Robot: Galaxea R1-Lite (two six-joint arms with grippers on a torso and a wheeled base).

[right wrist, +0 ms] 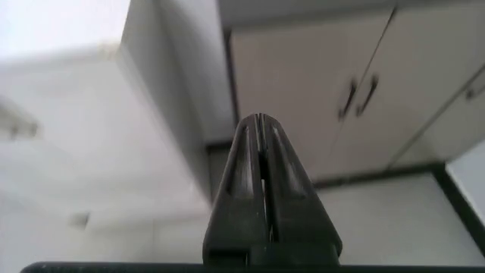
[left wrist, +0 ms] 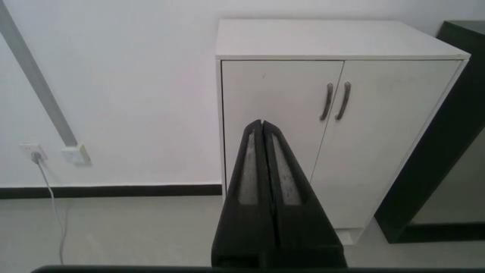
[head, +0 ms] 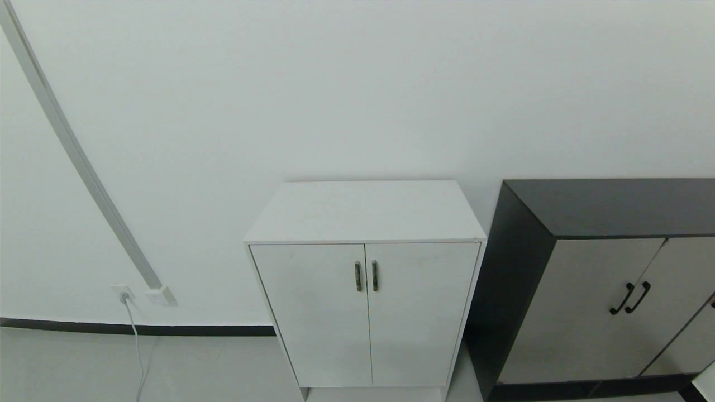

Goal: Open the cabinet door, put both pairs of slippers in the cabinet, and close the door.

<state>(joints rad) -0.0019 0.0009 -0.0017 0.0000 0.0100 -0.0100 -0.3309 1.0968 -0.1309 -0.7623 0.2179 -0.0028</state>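
White two-door cabinet (head: 363, 218): stands on the grey floor (head: 212, 368) against the white wall, both doors shut
Dark bar handles (head: 358, 276): upright, side by side at the seam between the doors
Left tool (left wrist: 262, 133): black fingers pressed together, holding nothing, pointing at the white cabinet's left door (left wrist: 276, 98), apart from it
Right tool (right wrist: 260, 125): fingers together, holding nothing, pointing toward the black-topped cabinet
Black-topped cabinet with grey doors (head: 603, 206): just beside the white cabinet, on its right
Wall socket (head: 122, 292): low on the wall, left of the white cabinet, white cable (head: 137, 346) hanging to the floor

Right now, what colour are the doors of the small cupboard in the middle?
White. The cupboard doors show best in the head view.
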